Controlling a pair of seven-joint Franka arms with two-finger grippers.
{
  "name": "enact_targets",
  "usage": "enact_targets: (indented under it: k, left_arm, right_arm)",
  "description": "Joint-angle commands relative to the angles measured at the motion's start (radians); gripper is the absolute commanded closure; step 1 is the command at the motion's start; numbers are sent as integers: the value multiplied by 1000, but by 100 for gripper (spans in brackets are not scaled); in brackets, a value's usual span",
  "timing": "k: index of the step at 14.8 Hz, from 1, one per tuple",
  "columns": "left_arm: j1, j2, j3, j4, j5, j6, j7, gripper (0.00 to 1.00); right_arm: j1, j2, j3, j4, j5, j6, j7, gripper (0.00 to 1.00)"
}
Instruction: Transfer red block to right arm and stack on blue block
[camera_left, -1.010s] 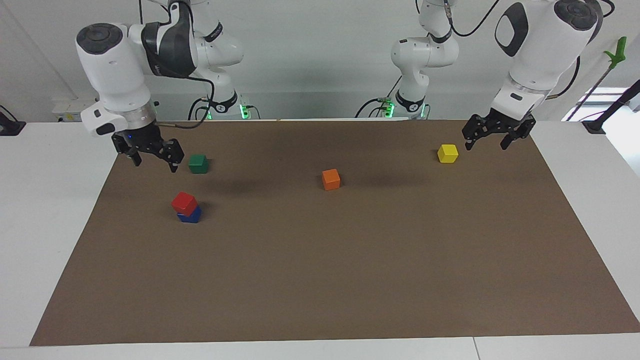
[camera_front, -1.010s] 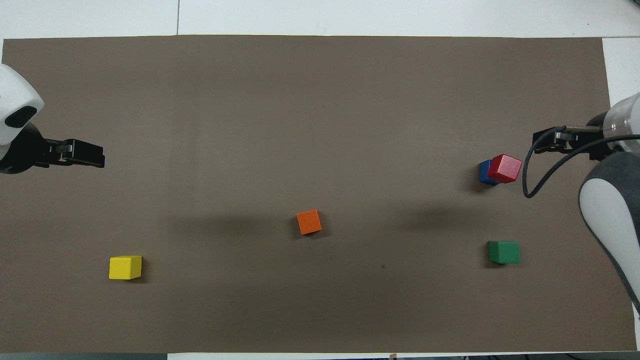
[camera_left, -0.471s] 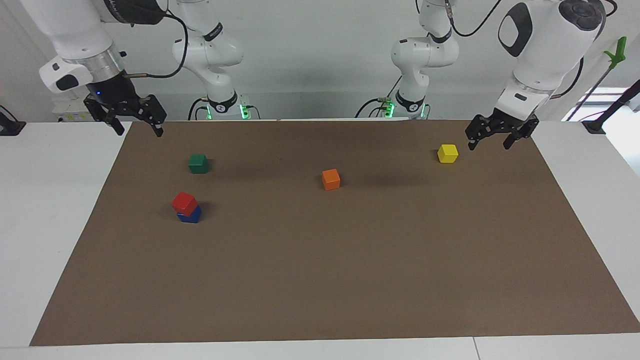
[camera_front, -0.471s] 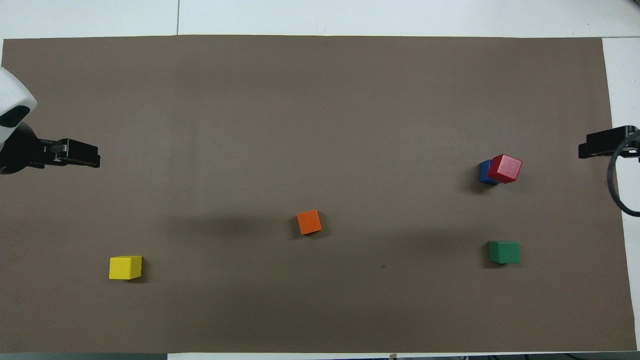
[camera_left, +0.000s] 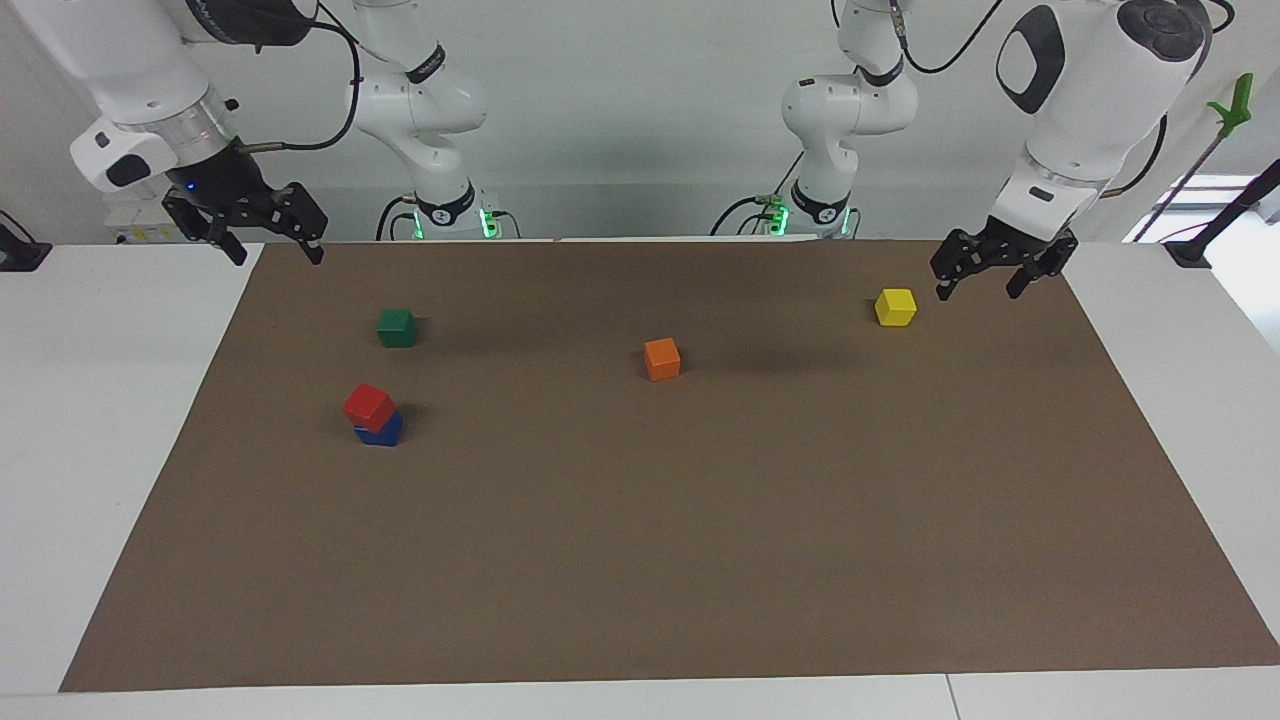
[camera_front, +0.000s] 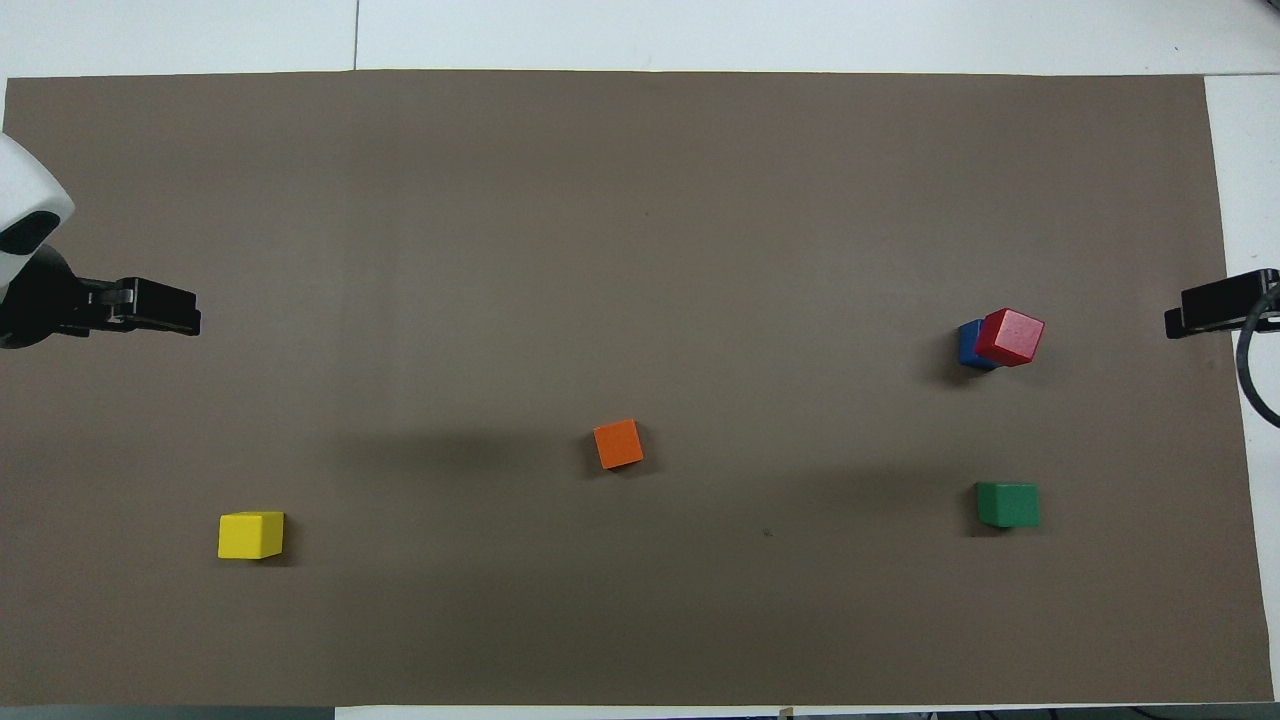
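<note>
Two claws are mine, and both stand wide and carry nothing. My right gripper (camera_left: 268, 243) hangs high over the mat's edge at my right arm's end of the table, its fingers spread; in the overhead view only its tip (camera_front: 1205, 308) shows at the border. My left gripper (camera_left: 985, 277) hovers, equally wide, over the mat at my left arm's end, just beside the yellow block (camera_left: 896, 306), apart from it.

Outward from the right gripper: the green block (camera_left: 397, 327) lies below it and toward the table's middle; farther from me than the green one stands the pair that matters. The red block (camera_left: 369, 406) sits on top of the blue block (camera_left: 381, 430), turned a little against it and overhanging one side, so the stack is made but not square. Midway between my two claws lies the orange block (camera_left: 662, 358), alone on the brown mat (camera_left: 640, 560).

Handling, as I judge it: the red block looks a small, rigid, light cube with flat painted faces, not fragile, somewhat smooth. I would take hold across two opposite side faces, at mid height, fingers set parallel to those faces, since a corner grip would twist it. Any touch now risks nudging the blue block under it, because the overhang leaves less bearing surface.

Containers: none is visible; every block rests on the mat or on another block. The task, by this lie of things, appears complete, with both arms waiting clear.
</note>
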Motion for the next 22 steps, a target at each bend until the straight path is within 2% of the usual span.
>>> enact_targets:
  k: [1, 5, 11, 14, 22]
  left_arm:
    - [0, -7, 2, -8, 4, -2, 8, 0]
    - [0, -7, 2, -8, 4, -2, 8, 0]
    - [0, -7, 2, -8, 4, -2, 8, 0]
    - [0, -7, 2, -8, 4, -2, 8, 0]
    - [2, -7, 2, -8, 4, -2, 8, 0]
  right_arm:
    - [-16, 44, 12, 25, -36, 17, -31, 0]
    - [-19, 48, 14, 13, -72, 45, -29, 0]
    - [-13, 29, 15, 5, -61, -28, -21, 0]
    - [-13, -5, 15, -45, -61, -16, -5, 0]
    - [-13, 3, 12, -31, -70, -18, -6, 0]
